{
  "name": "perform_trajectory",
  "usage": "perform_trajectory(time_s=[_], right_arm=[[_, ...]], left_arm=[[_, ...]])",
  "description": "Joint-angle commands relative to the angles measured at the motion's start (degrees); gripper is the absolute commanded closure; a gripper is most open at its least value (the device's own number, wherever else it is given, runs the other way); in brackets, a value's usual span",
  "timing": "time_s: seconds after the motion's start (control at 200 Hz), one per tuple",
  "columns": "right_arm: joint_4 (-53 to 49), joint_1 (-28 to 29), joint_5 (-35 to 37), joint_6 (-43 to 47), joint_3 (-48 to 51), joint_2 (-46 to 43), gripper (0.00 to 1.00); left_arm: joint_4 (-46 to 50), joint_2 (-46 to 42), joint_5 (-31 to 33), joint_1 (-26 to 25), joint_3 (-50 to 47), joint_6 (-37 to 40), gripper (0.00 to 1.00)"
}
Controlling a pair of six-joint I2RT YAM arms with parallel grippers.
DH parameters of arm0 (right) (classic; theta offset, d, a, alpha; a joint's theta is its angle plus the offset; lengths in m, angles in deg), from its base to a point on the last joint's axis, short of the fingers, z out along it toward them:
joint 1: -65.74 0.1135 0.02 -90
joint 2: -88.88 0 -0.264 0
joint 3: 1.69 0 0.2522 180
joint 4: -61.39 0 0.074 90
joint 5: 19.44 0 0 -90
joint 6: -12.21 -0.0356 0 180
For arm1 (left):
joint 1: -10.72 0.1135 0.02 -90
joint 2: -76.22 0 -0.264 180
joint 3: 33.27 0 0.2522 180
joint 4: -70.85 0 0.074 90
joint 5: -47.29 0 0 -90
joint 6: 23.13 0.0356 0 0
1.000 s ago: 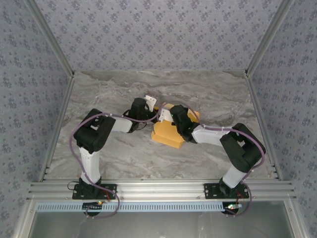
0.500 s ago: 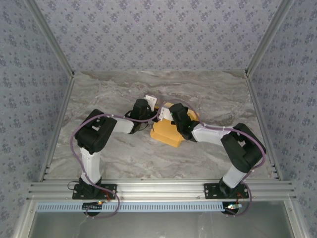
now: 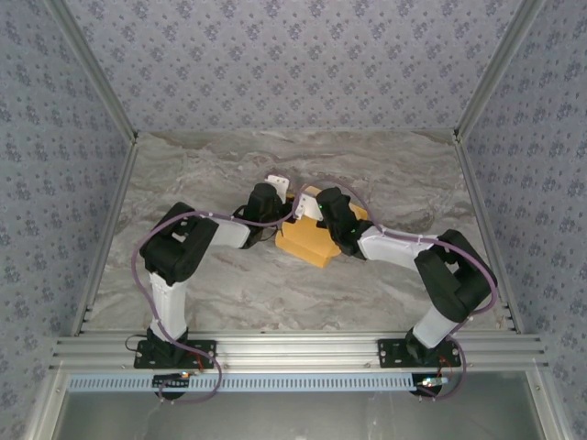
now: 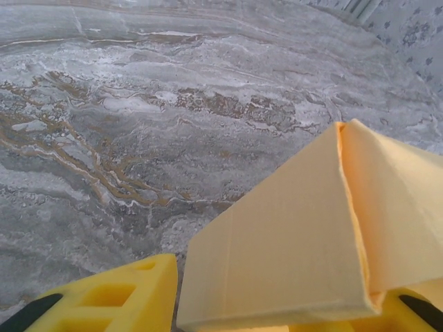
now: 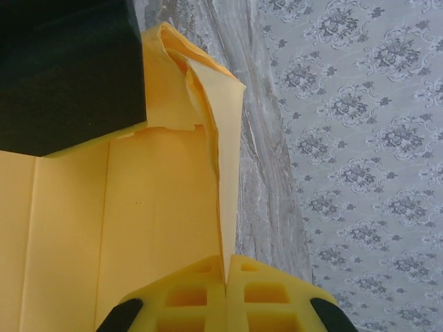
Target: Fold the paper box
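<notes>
The paper box (image 3: 308, 242) is an orange-yellow cardboard piece, partly folded, in the middle of the marble table (image 3: 229, 165). My left gripper (image 3: 276, 216) meets it from the left. In the left wrist view a folded panel of the box (image 4: 291, 235) fills the space between the yellow fingers (image 4: 104, 297) of the left gripper (image 4: 277, 287), which are partly open. My right gripper (image 3: 321, 220) comes in from the right. Its fingers (image 5: 194, 297) are pressed together at the right gripper's tip (image 5: 226, 268), pinching a thin upright flap (image 5: 225, 159) of the box (image 5: 138, 207).
Patterned walls (image 3: 293, 55) and aluminium rails (image 3: 293, 348) enclose the table. In the right wrist view the black body of the left arm (image 5: 66, 69) sits right over the box's far end. Bare marble lies behind and to both sides of the box.
The box has shifted slightly toward the back of the table. The box looks more gathered up, and the left jaws have closed in a little.
</notes>
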Motion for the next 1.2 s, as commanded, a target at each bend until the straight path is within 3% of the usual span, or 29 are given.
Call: perform_trajectory(time_s=[0.0,0.135,0.31,0.495,0.874,1.194], right_arm=[[-3.54,0.42,-2.31,-1.88,-1.32,-0.87,1.00],[-3.35,0.14,0.01,-2.77,-2.35,0.36,1.00],[-3.80,-0.79,-0.49,-3.86,-2.45,-0.48,0.96],[-2.96,-1.11,-0.28,-1.48,-1.57,-0.55,0.97],[8.37,1.01,4.38,9.56,1.91,3.74,1.00],[9.48,1.03,2.56,10.82,3.54,3.40,1.00]], left_arm=[[-5.39,1.33,0.80,1.20,-0.25,-1.32,0.58],[-6.71,1.89,-4.41,1.25,-0.38,-0.49,0.63],[-4.21,0.50,-6.23,1.33,-2.11,1.89,0.75],[1.10,-1.33,-7.79,1.42,-2.53,5.16,0.79],[0.97,-1.89,-8.92,1.78,-3.66,11.33,0.62],[-4.25,-2.21,-10.94,2.39,-4.81,13.47,0.47]])
